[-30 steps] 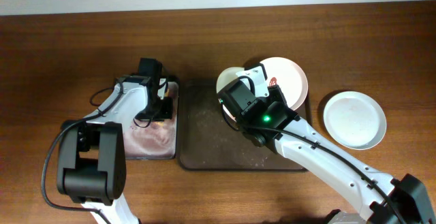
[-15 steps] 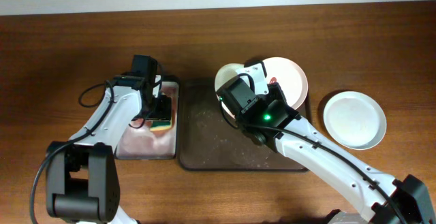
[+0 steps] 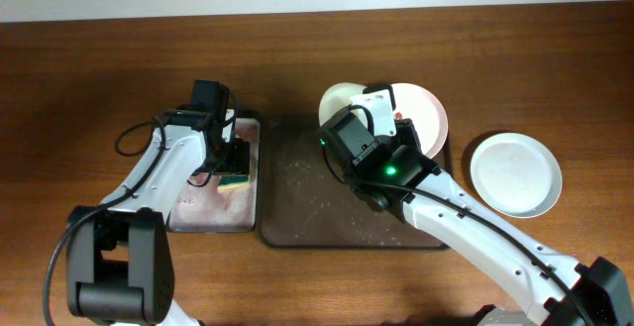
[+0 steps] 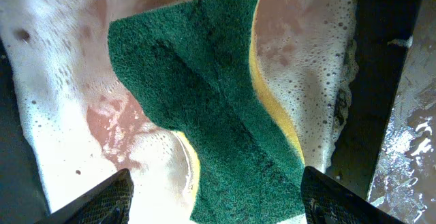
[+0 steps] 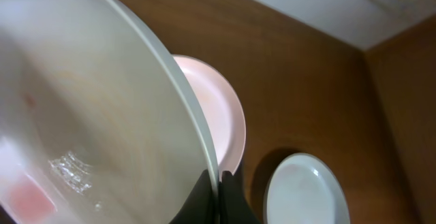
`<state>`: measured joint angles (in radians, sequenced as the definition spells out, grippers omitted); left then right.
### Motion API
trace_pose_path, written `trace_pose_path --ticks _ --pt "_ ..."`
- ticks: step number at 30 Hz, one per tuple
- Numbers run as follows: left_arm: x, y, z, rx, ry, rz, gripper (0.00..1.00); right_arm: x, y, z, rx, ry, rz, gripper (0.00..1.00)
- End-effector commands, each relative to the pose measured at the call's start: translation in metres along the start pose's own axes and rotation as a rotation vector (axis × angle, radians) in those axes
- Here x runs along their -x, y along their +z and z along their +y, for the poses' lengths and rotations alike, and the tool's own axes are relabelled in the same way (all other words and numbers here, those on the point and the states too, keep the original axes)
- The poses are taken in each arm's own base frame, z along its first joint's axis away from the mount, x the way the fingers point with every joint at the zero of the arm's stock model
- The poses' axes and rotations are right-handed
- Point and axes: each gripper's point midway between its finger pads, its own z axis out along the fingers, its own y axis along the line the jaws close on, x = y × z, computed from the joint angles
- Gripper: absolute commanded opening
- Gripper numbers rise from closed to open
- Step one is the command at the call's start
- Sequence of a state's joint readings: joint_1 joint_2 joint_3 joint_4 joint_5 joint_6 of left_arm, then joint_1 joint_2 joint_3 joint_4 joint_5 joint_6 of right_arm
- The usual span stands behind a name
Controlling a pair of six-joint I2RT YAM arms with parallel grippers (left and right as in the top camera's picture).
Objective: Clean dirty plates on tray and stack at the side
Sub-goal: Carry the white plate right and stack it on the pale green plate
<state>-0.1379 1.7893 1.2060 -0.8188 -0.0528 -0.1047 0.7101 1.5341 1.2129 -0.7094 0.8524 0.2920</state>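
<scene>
The sponge (image 4: 204,115) at the left hand (image 4: 214,176): rough, fibrous green scouring face on yellow foam; plate (image 5: 102,115) in the right hand (image 5: 221,197): smooth, glossy; bench (image 3: 99,68): matt wood grain.

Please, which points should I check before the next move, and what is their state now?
1. Right gripper pinches the held plate by its rim: ok.
2. Left gripper open above the sponge: ok.
3. Sponge gripped: not ok, it lies loose in the basin.
4. Held plate clean: cannot tell, a pinkish patch shows.
5. Side plate on the table, off the tray: ok.
</scene>
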Motion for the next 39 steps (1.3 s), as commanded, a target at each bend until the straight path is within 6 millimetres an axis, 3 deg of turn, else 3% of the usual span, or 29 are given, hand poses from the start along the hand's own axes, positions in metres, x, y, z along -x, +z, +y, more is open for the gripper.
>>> trace_pose_path --ticks 1,5,8,9,10,11,13,17,24,27,33,36,39 --pt "0.002 -0.004 -0.001 -0.013 -0.002 -0.014 0.77 0.026 -0.018 -0.023 -0.112 -0.030 -0.102 0.04" --pt "0.002 -0.004 -0.001 -0.013 -0.002 -0.013 0.77 0.045 -0.023 -0.032 -0.198 -0.254 -0.148 0.04" --pt "0.002 -0.004 -0.001 -0.013 -0.002 -0.013 0.77 0.052 -0.028 -0.019 -0.161 -0.348 -0.176 0.04" --pt "0.002 -0.004 -0.001 -0.013 -0.002 -0.013 0.77 0.054 -0.030 -0.025 -0.209 -0.373 -0.177 0.04" --pt "0.002 -0.004 -0.001 -0.013 -0.002 -0.013 0.77 0.060 -0.034 -0.044 -0.310 -0.286 -0.190 0.04" --pt "0.002 -0.004 -0.001 -0.013 -0.002 -0.013 0.77 0.065 -0.036 -0.048 -0.329 -0.207 -0.214 0.04" --pt "0.002 -0.004 -0.001 -0.012 -0.002 -0.014 0.77 0.067 -0.037 -0.025 -0.229 -0.304 -0.229 0.04" --pt "0.002 -0.004 -0.001 -0.013 -0.002 -0.013 0.77 0.071 -0.042 -0.045 -0.318 -0.128 -0.249 0.04" --pt "0.002 -0.004 -0.001 -0.013 -0.002 -0.013 0.77 0.063 -0.021 -0.033 -0.155 0.049 -0.221 0.04" --pt "0.002 -0.004 -0.001 -0.012 -0.002 -0.013 0.77 0.047 0.006 -0.038 -0.068 0.160 -0.129 0.04" --pt "0.001 -0.004 -0.001 -0.013 -0.002 -0.012 0.77 -0.007 0.069 -0.082 0.074 0.482 0.163 0.04" --pt "0.001 -0.004 -0.001 -0.012 -0.002 -0.012 0.77 -0.038 0.093 -0.117 0.132 0.680 0.297 0.04" --pt "0.000 -0.004 -0.001 -0.012 -0.001 -0.007 0.77 -0.090 0.109 -0.169 0.090 0.887 0.458 0.04"
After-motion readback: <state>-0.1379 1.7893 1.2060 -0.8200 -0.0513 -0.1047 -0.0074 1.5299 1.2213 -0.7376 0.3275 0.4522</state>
